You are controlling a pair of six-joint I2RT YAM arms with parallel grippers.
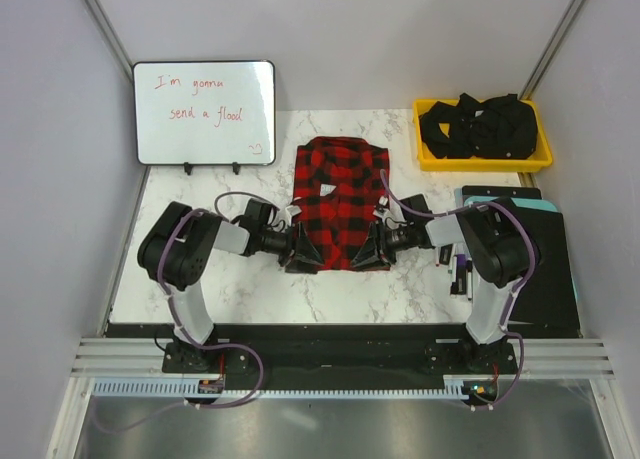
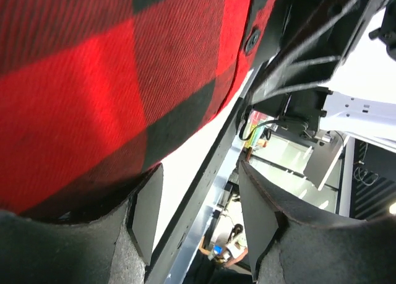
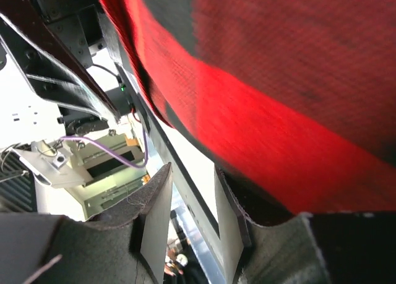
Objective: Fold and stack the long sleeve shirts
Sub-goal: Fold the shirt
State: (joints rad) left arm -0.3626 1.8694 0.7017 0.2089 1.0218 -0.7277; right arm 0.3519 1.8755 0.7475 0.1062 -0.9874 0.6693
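Flannel shirt (image 1: 340,194): likely soft, light, floppy; best pinched at near corners thru all layers. Left gripper (image 1: 300,247) & right gripper (image 1: 372,247): jaws apart, empty.

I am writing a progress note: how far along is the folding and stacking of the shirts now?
Partly done, apparently: the flannel shirt lies on the table with its sleeves folded in, its body not yet folded up. In hand: the left gripper and right gripper sit at its near corners, jaws open, with cloth beside the fingers, not between them. Left: no stack is visible, only this one shirt. The dark clothes in the yellow bin cannot be identified.
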